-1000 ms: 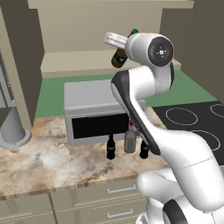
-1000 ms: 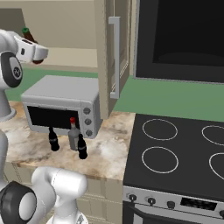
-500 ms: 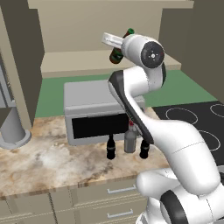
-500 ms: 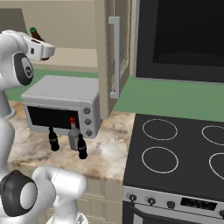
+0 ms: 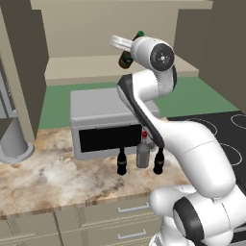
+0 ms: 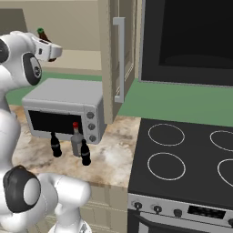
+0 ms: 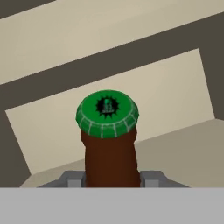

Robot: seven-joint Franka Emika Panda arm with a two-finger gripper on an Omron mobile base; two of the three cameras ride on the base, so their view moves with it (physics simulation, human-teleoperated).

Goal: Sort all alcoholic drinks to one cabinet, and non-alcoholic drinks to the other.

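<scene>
Raised pincer point(image 5: 126, 54) holds one beer bottle point(image 7: 109, 144); two cola bottles point(image 5: 122, 162) remain.

Marble counter point(image 5: 43, 178): toaster oven point(image 5: 103, 120), two cola bottles point(image 5: 122, 162), grey bottle point(image 5: 142, 151), grey canister point(image 5: 12, 141).

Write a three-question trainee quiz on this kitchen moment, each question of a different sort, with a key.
1. True or false: the fingers are shut on the beer bottle.
2. How many bottles stand on the counter in front of the toaster oven?
3. The grey bottle stands: A) between the two cola bottles B) on the stove C) inside a cabinet.

Key: 1 true; 2 three; 3 A.
</scene>
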